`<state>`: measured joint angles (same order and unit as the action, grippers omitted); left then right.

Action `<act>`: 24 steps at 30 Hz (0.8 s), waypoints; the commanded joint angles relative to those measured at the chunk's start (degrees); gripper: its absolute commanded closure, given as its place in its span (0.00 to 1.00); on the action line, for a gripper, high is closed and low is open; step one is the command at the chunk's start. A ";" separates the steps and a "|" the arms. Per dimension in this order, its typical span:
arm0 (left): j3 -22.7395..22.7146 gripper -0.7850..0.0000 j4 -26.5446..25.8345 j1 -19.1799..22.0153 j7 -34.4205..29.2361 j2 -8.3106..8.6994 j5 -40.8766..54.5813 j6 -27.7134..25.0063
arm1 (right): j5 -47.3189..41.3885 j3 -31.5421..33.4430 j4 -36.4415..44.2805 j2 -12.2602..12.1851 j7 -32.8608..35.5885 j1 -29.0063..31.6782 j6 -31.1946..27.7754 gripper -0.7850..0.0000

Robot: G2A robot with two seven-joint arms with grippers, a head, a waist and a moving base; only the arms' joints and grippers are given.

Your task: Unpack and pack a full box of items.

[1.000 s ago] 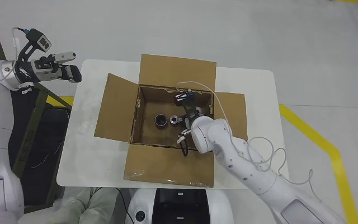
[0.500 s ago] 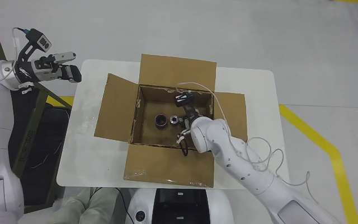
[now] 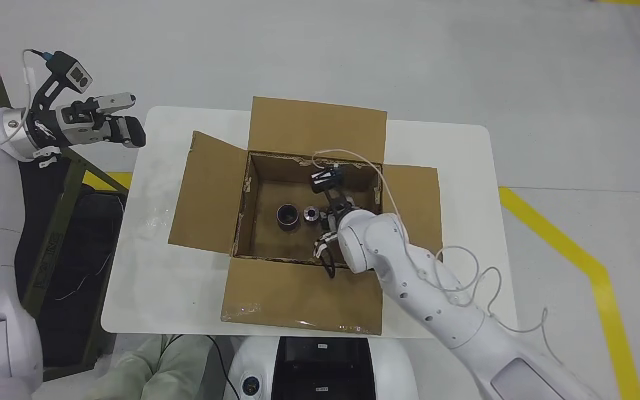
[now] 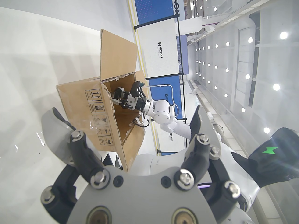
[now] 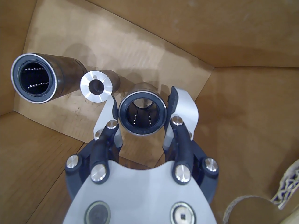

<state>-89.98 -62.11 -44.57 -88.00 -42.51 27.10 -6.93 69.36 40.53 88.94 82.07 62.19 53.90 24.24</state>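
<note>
Reaching down into the open cardboard box (image 3: 210,195), the right arm (image 3: 420,280) has its wrist up at the box's opening. From above, the box sits mid-desk (image 3: 150,280) with all four flaps folded out, and two round tops stand side by side on its floor beside the wrist: a dark-bored large bearing (image 3: 288,214) and a small bright sleeve (image 3: 311,212).

The right wrist view adds the close detail. Three metal cylinders stand upright in a row on the box floor (image 5: 210,24): the large bearing (image 5: 35,78) with ball tracks visible inside, the sleeve (image 5: 97,87) just beside it, and a shorter bearing (image 5: 142,115). The right jaws stand apart on either side of this shorter bearing. One pad sits at its rim next to the sleeve, and the other shows a thin gap.

The left wrist view gives the side-on picture. The box (image 4: 93,108) has one flap raised, its corner is torn, and the right arm (image 4: 161,113) dips over its edge. The left jaws are wide apart and hold nothing. From above, the left arm (image 3: 70,115) is beyond the desk's far left corner, well apart from the box.
</note>
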 commanded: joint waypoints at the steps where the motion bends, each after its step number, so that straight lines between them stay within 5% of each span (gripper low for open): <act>1: 0.00 0.00 0.00 0.00 0.00 0.00 0.00 0.00 | 0.08 0.16 -0.32 0.19 -0.04 0.10 -0.16 0.47; 4: 0.00 0.00 0.00 0.00 0.00 0.00 0.00 0.00 | 0.20 0.39 -0.63 0.45 -0.08 0.22 -0.40 0.58; 7: 0.00 0.00 0.00 0.00 0.00 0.00 0.00 0.00 | 0.50 0.62 -0.56 0.64 0.09 0.40 -0.55 0.95; 8: 0.00 0.00 0.00 0.00 0.00 0.00 0.00 0.00 | 0.67 0.76 -0.26 0.68 0.14 0.50 -0.61 1.00; 24: 0.00 0.00 0.00 0.00 0.00 0.00 0.00 0.00 | 7.88 4.88 11.38 0.14 2.26 5.57 -1.76 1.00</act>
<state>-89.98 -62.11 -44.57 -88.00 -42.51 27.10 -6.93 76.81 45.06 99.39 82.25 64.34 59.04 22.69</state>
